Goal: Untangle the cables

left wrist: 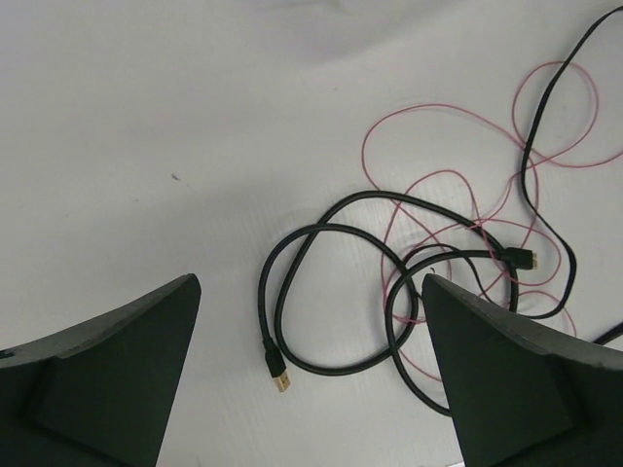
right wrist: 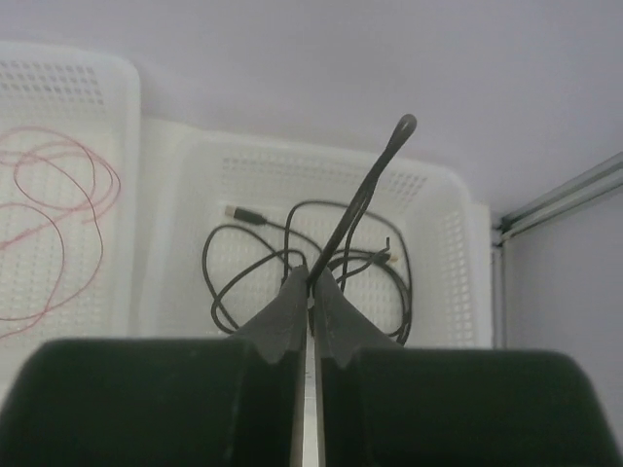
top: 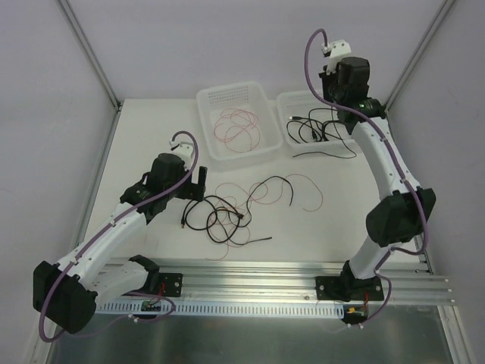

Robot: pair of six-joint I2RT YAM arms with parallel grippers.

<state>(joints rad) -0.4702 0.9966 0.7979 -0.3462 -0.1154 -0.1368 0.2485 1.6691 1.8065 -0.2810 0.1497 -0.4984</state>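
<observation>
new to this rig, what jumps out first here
A tangle of black and red cables sprawls mid-table, ahead of the open left end effector. Behind, the right end effector is shut on a black cable over the right basket; the left basket holds red wire.

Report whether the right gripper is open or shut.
The right gripper is shut on a black cable: its jaws meet, pinching the cable, which sticks up above the white basket.

White table (top: 151, 133), pale grey walls (top: 189, 38), aluminium posts (top: 87, 49).
</observation>
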